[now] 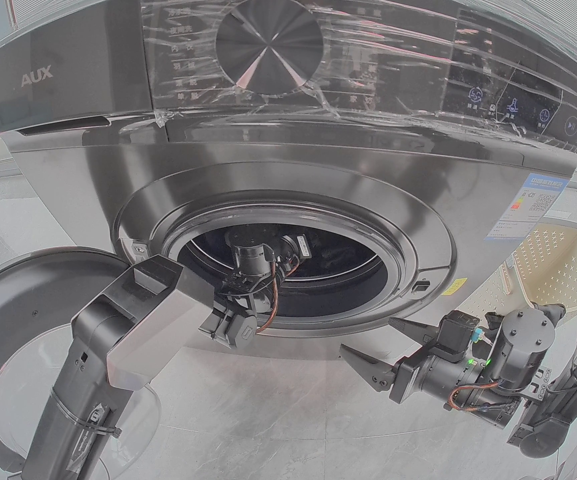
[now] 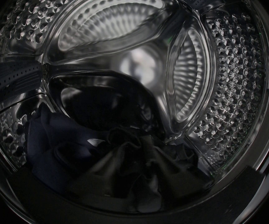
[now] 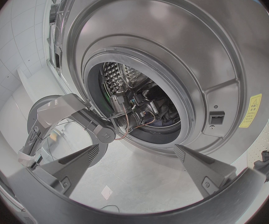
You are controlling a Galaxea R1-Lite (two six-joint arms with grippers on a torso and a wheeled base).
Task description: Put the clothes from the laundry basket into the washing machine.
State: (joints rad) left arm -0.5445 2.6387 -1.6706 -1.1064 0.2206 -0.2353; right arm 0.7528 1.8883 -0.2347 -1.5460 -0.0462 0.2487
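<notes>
The washing machine (image 1: 288, 168) stands in front of me with its round door (image 1: 28, 315) swung open to the left. My left arm's wrist (image 1: 252, 258) reaches through the opening into the drum (image 2: 227, 78); the gripper beyond it is partly visible in the dark. A navy garment (image 2: 47, 140) and a black garment (image 2: 134, 165) lie crumpled on the drum's bottom. My right gripper (image 1: 367, 336) hangs open and empty below the door opening's right side, its fingers (image 3: 91, 153) spread wide. The cream perforated laundry basket (image 1: 555, 268) sits to the right of the machine.
Grey tiled floor (image 1: 268, 408) stretches below the machine between my two arms. The door latch (image 3: 217, 118) and a yellow sticker (image 3: 250, 110) are on the machine's front, right of the opening. The control panel (image 1: 268, 45) is above.
</notes>
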